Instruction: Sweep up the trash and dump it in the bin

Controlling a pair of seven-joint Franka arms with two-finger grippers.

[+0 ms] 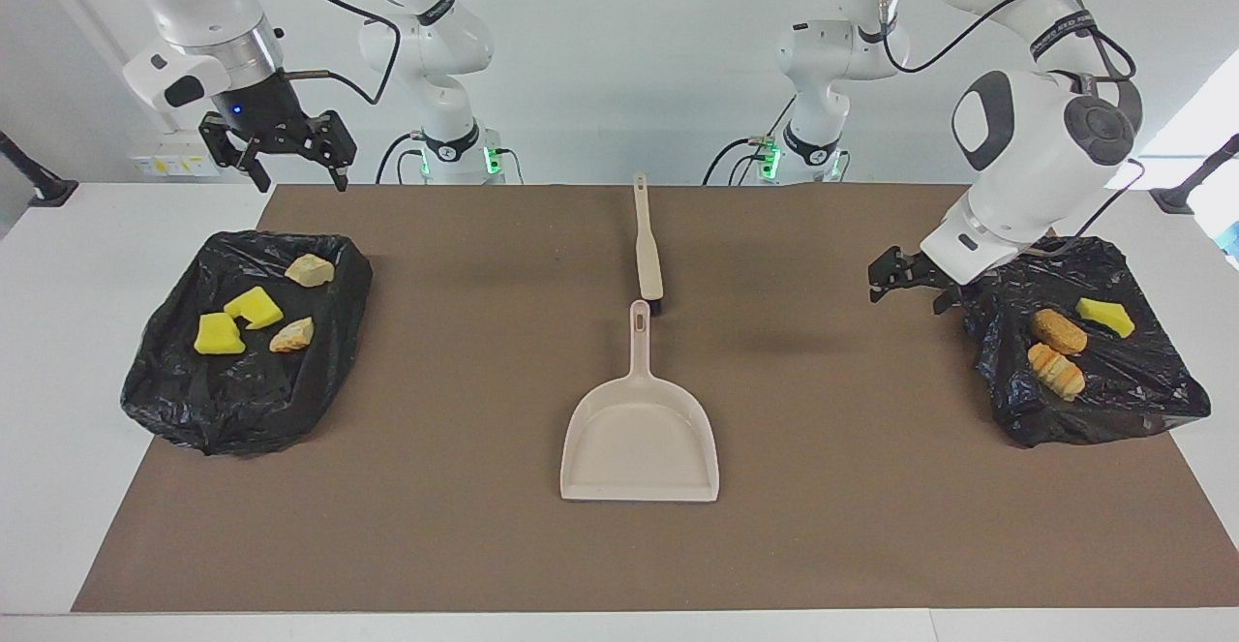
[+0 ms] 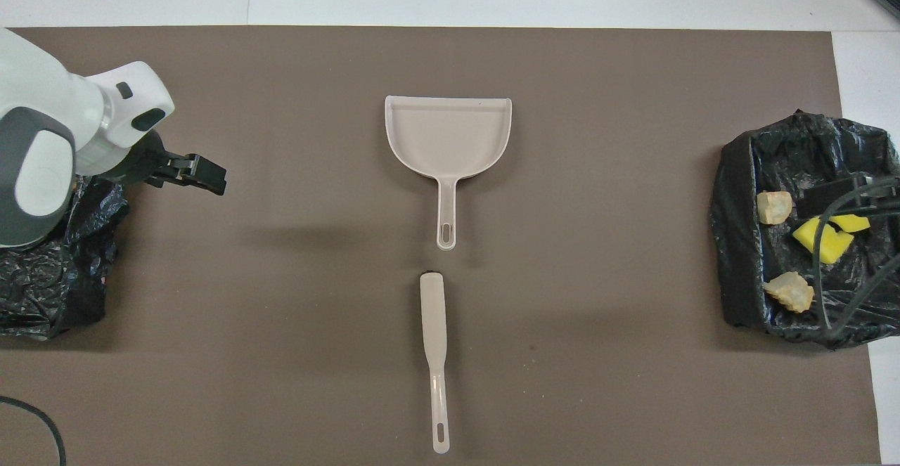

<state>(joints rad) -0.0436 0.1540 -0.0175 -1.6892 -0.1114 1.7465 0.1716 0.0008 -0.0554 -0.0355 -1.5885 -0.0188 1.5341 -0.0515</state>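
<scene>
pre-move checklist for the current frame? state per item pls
1. Trash off the mat: ok. Four scraps lie in the black bag at the right arm's end, three in the black bag at the left arm's end.
2. Dustpan empty, flat on the brown mat: ok.
3. Brush lying free, nearer the robots than the dustpan: ok.
4. Left end effector open, holding nothing, over the mat beside its bag: ok.
5. Right end effector open, empty, raised above its end of the table: ok.
</scene>
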